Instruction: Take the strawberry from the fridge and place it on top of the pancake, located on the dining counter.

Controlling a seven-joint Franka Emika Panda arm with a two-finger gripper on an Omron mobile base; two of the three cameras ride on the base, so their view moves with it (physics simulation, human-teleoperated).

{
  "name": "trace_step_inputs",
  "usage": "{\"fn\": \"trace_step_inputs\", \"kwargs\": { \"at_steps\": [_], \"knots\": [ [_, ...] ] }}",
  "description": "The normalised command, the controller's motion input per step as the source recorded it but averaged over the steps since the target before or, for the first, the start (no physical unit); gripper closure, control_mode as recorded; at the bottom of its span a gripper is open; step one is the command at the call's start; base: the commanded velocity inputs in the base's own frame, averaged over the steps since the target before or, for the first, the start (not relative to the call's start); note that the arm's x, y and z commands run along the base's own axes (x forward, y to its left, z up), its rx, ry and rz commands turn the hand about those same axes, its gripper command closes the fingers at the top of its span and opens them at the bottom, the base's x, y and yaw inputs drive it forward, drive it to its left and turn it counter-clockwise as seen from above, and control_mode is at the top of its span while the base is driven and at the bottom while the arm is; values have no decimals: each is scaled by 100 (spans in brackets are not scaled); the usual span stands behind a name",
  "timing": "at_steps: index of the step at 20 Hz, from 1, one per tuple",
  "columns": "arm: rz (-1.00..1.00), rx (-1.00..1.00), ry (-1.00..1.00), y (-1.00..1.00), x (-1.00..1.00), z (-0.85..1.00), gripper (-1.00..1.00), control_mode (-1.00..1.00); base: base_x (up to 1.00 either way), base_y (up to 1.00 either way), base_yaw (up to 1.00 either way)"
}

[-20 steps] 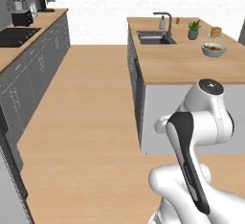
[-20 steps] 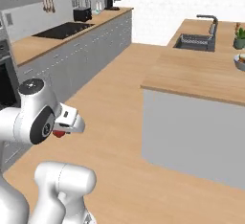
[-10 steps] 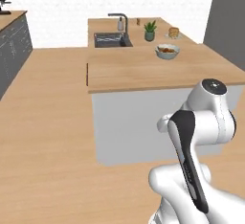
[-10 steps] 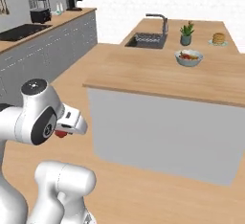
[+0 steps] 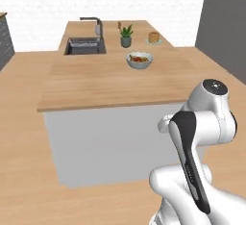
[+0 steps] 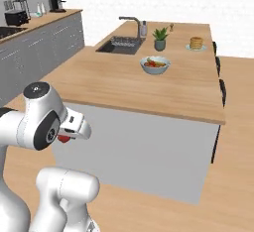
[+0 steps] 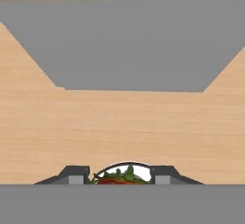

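Note:
My gripper is shut on the strawberry, a small dark-red berry with green leaves between the two fingertips. In the right base view the strawberry peeks out red under my hand, held low in front of the base. The pancake sits on its pale plate at the far right corner of the dining counter, well beyond my hand. The hand view looks at the counter's grey base wall above wood floor.
On the counter stand a dark sink with tap, a potted plant and a white fruit bowl. A tall dark grey surface rises far right; I cannot tell whether it is the fridge. Kitchen cabinets run along the left.
The whole picture has swung as the base turned; the dining counter now lies straight ahead and nearer. The arm's pose and its hold on the strawberry are unchanged.

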Motion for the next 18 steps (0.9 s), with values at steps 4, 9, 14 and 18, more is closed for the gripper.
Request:
{"fn": "trace_step_inputs", "kwargs": {
  "at_steps": [4, 9, 14, 18],
  "knots": [
    [0, 0, 0, 0, 0, 0, 100, 100, 10, -100, -5],
    [0, 0, 0, 0, 0, 0, 100, 100, 0, -100, -8],
    [0, 0, 0, 0, 0, 0, 100, 100, 28, -100, -3],
    [0, 0, 0, 0, 0, 0, 100, 100, 78, -100, 2]
  ]
}}
